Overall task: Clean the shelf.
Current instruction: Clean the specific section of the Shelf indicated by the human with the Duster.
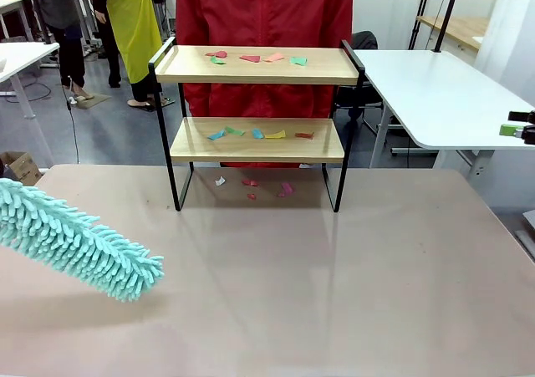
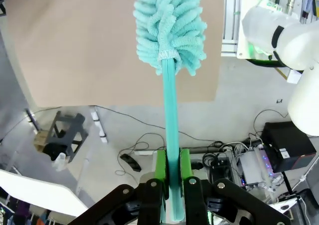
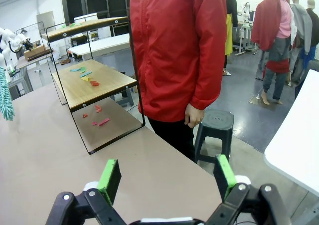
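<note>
Standing at the far middle of the bench (image 1: pixel 351 293), the shelf (image 1: pixel 255 78) carries paper scraps (image 1: pixel 251 58) on both boards, with more lying beneath it. It looks light: a hard sweep could shove it toward the person (image 1: pixel 263 9) behind, or snag its side rails (image 1: pixel 352 56). The left pincer (image 2: pixel 172 155) clamps the duster (image 1: pixel 79 243) by its handle, near left; the right pincer (image 3: pixel 167 172) gapes wide, holding nothing. Open bench lies between duster and shelf

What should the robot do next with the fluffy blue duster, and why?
Probably lift the duster toward the top board of the shelf. The left gripper is shut on its handle, the head hangs low over the table, left of the shelf, and coloured paper scraps lie on both boards.
</note>
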